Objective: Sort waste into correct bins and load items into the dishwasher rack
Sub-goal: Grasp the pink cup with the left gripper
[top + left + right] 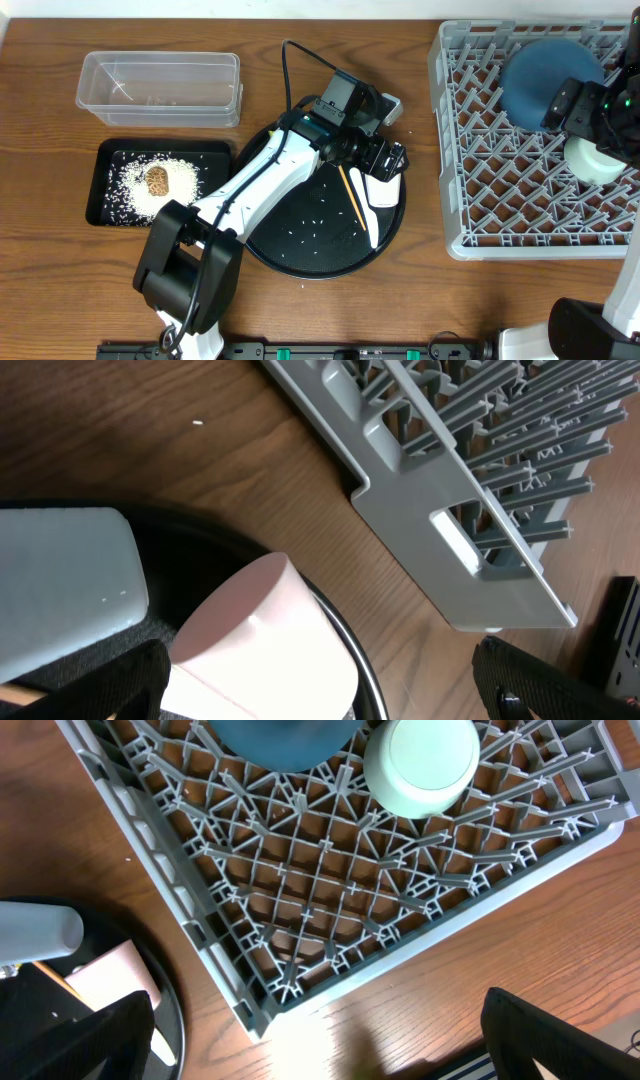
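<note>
My left gripper [385,160] [335,690] is open over the right side of the round black tray [300,235]. A pale pink cup [384,190] [265,635] lies on its side between the fingers, nearer the left one. A light blue cup [389,104] [60,590] lies beside it. A white spoon [373,228] lies on the tray. My right gripper [590,125] [325,1050] is open and empty over the grey dishwasher rack [455,150] [200,930]. The rack holds the dark blue bowl [550,75] [285,740] and the mint bowl [592,160] [420,760].
The clear tub [160,88] stands at the back left. The shallow black tray [105,195] in front of it holds white rice [135,190] and a brown lump [157,180]. A yellow stick [350,195] and loose rice grains lie on the round tray. Tissue, wrapper and foil are not visible.
</note>
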`<state>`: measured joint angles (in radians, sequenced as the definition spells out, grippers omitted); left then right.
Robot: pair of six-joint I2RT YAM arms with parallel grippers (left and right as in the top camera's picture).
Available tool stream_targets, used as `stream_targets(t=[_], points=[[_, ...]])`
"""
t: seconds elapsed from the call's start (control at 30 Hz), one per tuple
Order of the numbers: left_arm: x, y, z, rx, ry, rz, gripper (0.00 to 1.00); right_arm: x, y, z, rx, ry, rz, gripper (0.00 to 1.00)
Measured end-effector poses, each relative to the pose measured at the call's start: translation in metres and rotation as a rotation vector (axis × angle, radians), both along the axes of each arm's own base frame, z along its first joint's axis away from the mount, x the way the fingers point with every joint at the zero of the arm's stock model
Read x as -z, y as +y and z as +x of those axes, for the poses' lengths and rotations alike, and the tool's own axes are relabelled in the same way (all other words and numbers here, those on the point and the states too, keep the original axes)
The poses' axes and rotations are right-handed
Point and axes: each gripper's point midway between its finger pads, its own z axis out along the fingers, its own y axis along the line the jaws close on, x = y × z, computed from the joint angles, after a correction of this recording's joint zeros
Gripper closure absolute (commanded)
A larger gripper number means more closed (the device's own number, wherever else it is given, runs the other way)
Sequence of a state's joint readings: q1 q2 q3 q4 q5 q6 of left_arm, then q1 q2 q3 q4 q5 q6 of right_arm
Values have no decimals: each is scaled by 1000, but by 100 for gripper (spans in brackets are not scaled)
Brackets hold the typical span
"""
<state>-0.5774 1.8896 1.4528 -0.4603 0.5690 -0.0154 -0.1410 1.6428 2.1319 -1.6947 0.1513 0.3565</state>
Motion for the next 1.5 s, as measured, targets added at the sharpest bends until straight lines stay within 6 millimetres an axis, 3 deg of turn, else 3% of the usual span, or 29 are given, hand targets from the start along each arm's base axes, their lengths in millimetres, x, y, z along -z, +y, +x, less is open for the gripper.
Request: stream_targets(t=[0.33, 0.67, 0.97, 1.2, 1.5], points=[[39, -9, -7, 35, 62, 41, 2, 0, 0, 0, 0, 0, 0, 1], [43, -8, -12, 40, 83, 54, 2, 0, 0, 0, 0, 0, 0, 1], [54, 6, -33, 43, 184, 122, 1, 0, 0, 0, 0, 0, 0, 1], [56, 10, -39, 45, 209, 139, 16, 0, 0, 0, 0, 0, 0, 1], [58, 12, -42, 42, 227, 150, 43, 0, 0, 0, 0, 0, 0, 1]])
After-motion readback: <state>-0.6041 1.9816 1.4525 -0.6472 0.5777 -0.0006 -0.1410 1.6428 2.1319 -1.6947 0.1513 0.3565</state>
